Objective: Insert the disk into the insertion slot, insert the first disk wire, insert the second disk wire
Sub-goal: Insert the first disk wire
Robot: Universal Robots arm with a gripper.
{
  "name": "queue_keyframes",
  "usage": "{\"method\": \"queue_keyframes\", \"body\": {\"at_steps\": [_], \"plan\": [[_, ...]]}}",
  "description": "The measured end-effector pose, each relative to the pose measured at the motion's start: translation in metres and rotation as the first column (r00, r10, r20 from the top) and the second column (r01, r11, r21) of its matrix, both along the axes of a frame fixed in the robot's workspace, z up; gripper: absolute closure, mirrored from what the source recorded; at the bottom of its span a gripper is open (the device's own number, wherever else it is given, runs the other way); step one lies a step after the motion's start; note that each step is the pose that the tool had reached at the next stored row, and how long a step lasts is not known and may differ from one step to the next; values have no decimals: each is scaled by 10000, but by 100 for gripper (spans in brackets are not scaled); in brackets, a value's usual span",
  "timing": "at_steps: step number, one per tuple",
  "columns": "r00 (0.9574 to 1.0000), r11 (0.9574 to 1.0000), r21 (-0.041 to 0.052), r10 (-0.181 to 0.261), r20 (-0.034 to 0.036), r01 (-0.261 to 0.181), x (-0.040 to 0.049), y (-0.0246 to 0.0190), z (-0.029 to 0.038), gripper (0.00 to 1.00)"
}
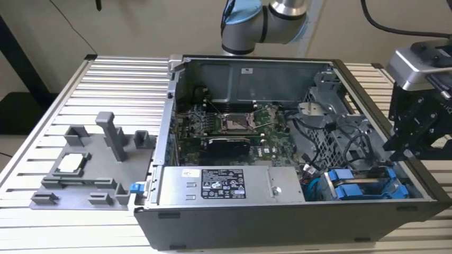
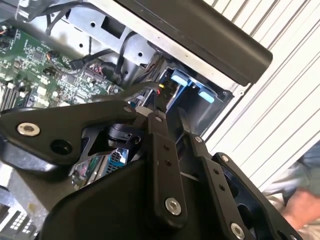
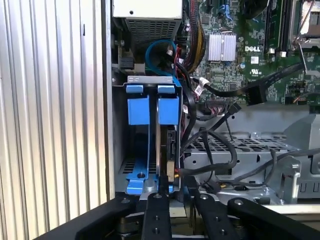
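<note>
The disk (image 3: 167, 107) stands on edge in the insertion slot (image 3: 120, 125), its blue end tab next to a second, alike blue tab. In the exterior view the disk (image 1: 341, 177) sits low in the front right corner of the open computer case. My gripper (image 3: 175, 192) hovers above the slot, in line with the disk. Its black fingers (image 3: 157, 215) stand a little apart, and I see nothing between them. In the exterior view the gripper (image 1: 395, 148) hangs over the case's right wall. The gripper (image 2: 170, 117) points down at the blue tabs in the second wrist view. A loose black wire connector (image 3: 250, 95) lies over the motherboard.
A taller perforated grey cage (image 3: 240, 150) and a tangle of black cables flank the slot. The power supply (image 1: 219, 185) lies beside it. A grey fixture (image 1: 92, 169) stands on the slatted table at the exterior view's left. A person's hand (image 2: 300, 205) shows beyond the case.
</note>
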State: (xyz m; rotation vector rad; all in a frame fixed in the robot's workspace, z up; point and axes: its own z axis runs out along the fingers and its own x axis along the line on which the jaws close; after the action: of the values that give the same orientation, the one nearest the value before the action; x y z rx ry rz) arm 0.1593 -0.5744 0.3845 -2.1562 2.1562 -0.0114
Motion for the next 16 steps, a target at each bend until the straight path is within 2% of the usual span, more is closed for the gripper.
{"method": "queue_keyframes", "body": {"at_steps": [8,11,13,15,16], "plan": [[10000,10000,-2,-8,0,8,0,0,0,73],[10000,10000,19,-83,-19,83,-2,6,-2,73],[9999,9999,102,-116,-45,116,-10,10,-3,73],[9999,9995,272,-129,-71,131,-24,15,-3,73],[9999,9992,389,-131,-83,134,-31,17,-2,73]]}}
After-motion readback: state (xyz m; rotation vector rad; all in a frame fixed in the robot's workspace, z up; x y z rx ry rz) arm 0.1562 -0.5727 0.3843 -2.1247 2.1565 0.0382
